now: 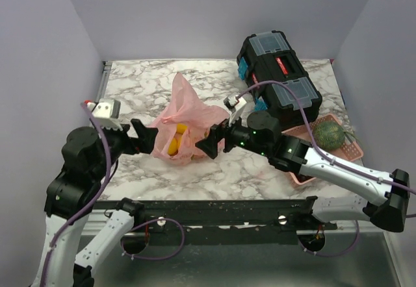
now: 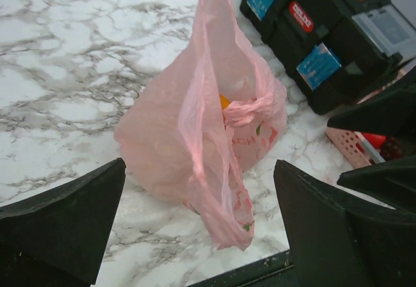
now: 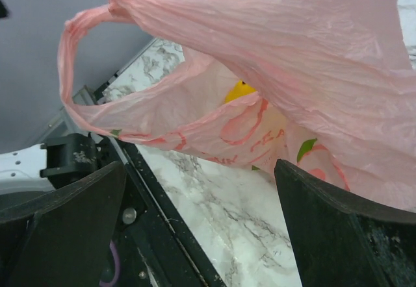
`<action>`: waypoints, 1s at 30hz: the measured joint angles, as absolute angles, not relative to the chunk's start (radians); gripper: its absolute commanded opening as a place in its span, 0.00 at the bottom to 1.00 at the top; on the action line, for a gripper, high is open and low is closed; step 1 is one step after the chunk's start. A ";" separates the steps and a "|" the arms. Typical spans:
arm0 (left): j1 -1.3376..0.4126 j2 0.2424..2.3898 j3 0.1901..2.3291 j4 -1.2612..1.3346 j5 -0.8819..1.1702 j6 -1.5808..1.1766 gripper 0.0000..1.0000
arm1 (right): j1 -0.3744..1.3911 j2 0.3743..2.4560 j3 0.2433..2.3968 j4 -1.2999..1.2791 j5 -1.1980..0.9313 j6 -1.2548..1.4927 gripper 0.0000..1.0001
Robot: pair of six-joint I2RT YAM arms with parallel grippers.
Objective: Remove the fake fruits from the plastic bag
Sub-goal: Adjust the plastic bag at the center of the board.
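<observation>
The pink plastic bag [image 1: 185, 128] stands on the marble table between both grippers, one handle loop sticking up. Yellow fake fruits [image 1: 174, 145] show through its near side. In the left wrist view the bag [image 2: 195, 124] has an orange fruit [image 2: 224, 100] peeking out at its mouth. A loose fold hangs between the fingers of my left gripper [image 2: 199, 170], which is open and holds nothing. My right gripper [image 3: 199, 170] is open too, just beside the bag [image 3: 292, 53], where a yellow fruit [image 3: 239, 91] shows in the opening. In the top view my left gripper [image 1: 144, 137] and right gripper [image 1: 211, 139] flank the bag.
A black toolbox [image 1: 279, 73] stands at the back right. In front of it sits a pink basket [image 1: 354, 149] holding a green netted melon [image 1: 328, 133]. The table's black front rail [image 1: 214, 212] runs just below the bag.
</observation>
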State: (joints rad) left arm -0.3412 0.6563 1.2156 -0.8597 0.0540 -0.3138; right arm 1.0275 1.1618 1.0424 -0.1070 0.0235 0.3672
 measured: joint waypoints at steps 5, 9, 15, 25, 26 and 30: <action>-0.341 0.523 1.122 -0.823 -0.050 -0.378 0.94 | 1.029 1.283 1.092 -0.105 0.028 0.324 1.00; -0.341 0.528 1.034 -0.805 -0.063 -0.430 0.93 | 1.036 1.355 1.176 -0.107 0.044 0.255 1.00; -0.341 0.560 0.949 -0.756 -0.003 -0.483 0.64 | 1.046 1.454 1.359 -0.107 0.063 0.125 0.99; -0.341 0.553 0.918 -0.648 0.021 -0.468 0.10 | 1.046 1.656 1.574 -0.107 0.018 -0.099 0.76; -0.341 0.553 0.913 -0.640 0.021 -0.464 0.06 | 1.046 1.671 1.577 -0.107 0.005 -0.114 0.69; -0.341 0.550 0.887 -0.614 0.020 -0.454 0.00 | 1.046 1.705 1.575 -0.129 -0.031 -0.146 0.27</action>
